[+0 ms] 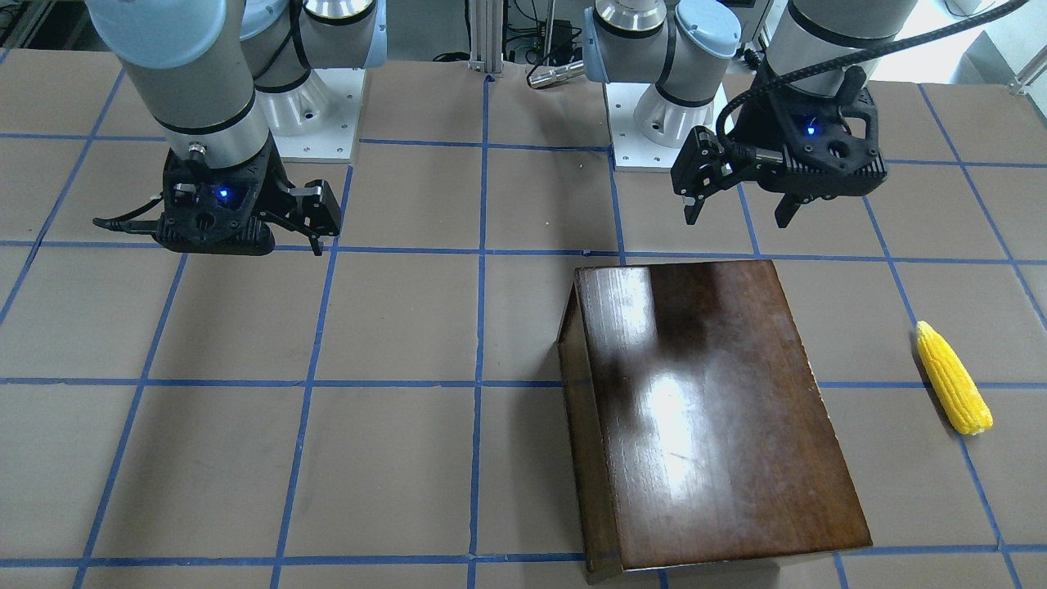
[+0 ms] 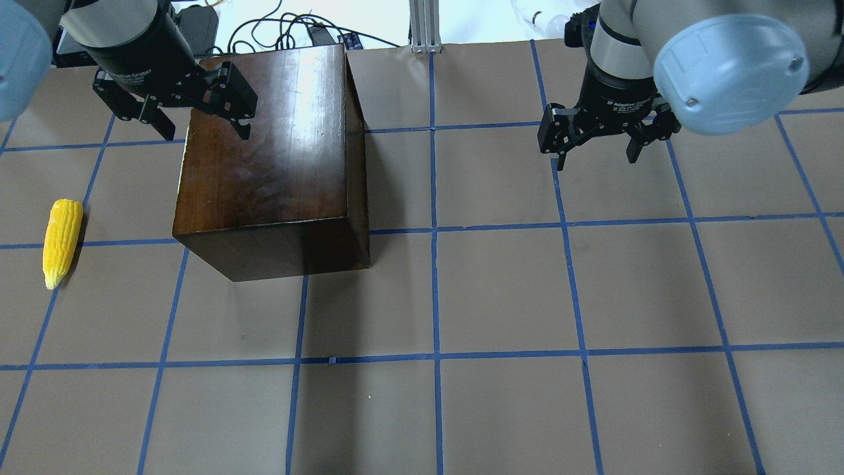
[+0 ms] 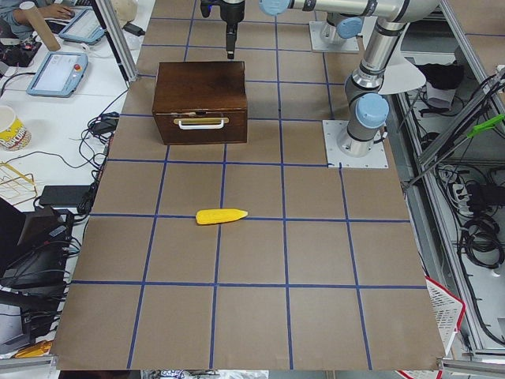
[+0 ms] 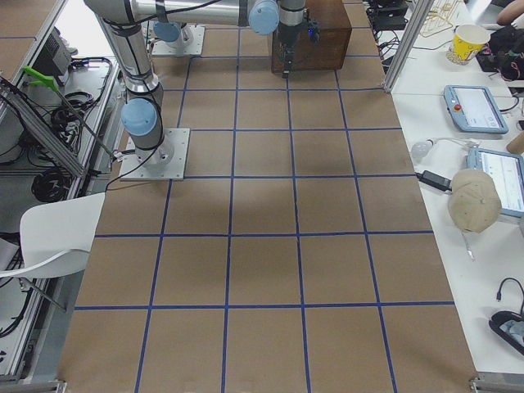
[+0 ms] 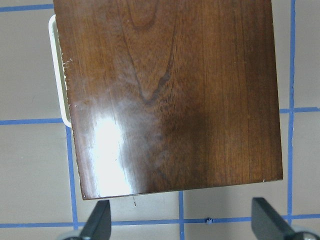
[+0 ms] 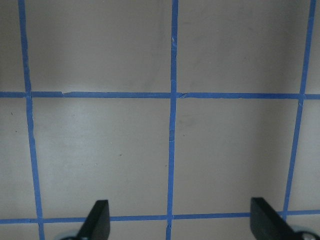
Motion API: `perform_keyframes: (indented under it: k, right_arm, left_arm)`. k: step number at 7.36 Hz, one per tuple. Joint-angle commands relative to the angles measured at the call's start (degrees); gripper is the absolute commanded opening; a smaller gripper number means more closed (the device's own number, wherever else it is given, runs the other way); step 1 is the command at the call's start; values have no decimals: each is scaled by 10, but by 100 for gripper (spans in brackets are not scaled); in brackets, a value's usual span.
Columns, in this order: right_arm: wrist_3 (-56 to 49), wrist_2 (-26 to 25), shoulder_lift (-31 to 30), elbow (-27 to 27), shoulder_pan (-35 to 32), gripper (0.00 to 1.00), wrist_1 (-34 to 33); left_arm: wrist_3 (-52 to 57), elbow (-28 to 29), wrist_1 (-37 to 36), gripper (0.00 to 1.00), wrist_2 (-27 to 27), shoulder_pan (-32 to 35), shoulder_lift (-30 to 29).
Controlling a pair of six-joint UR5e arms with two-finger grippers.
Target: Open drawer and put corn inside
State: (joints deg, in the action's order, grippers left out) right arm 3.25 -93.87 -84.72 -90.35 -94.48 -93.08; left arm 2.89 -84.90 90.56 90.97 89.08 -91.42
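Note:
The glossy dark-brown cabinet point(image 2: 270, 152) stands on the table's left half. Its drawer point(image 3: 201, 126) is shut and faces the table's left end; the white handle point(image 5: 56, 75) shows at its front. The yellow corn point(image 2: 61, 241) lies flat on the table, left of the cabinet and apart from it, but right of it in the front view point(image 1: 953, 388). My left gripper point(image 2: 203, 130) is open and empty, hovering above the cabinet's top near the edge on the robot's side point(image 5: 182, 220). My right gripper point(image 2: 596, 158) is open and empty above bare table on the right half point(image 6: 180, 222).
The brown table point(image 2: 501, 290) carries a blue tape grid. The two arm bases point(image 1: 654, 123) stand at the robot's edge. Side benches hold tablets point(image 4: 479, 106), a cup point(image 3: 9, 126) and cables beyond the table's far side.

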Motion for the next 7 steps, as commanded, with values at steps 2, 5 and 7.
perform_keyframes:
  k: [2, 5, 7]
  right_arm:
    - [0, 0, 0, 0, 0, 100, 0]
    - [0, 0, 0, 0, 0, 100, 0]
    - [0, 1, 0, 0, 0, 100, 0]
  left_arm:
    - [1, 0, 1, 100, -2, 1, 1]
    - [1, 0, 1, 100, -2, 1, 3]
    - [0, 1, 0, 100, -18, 1, 2]
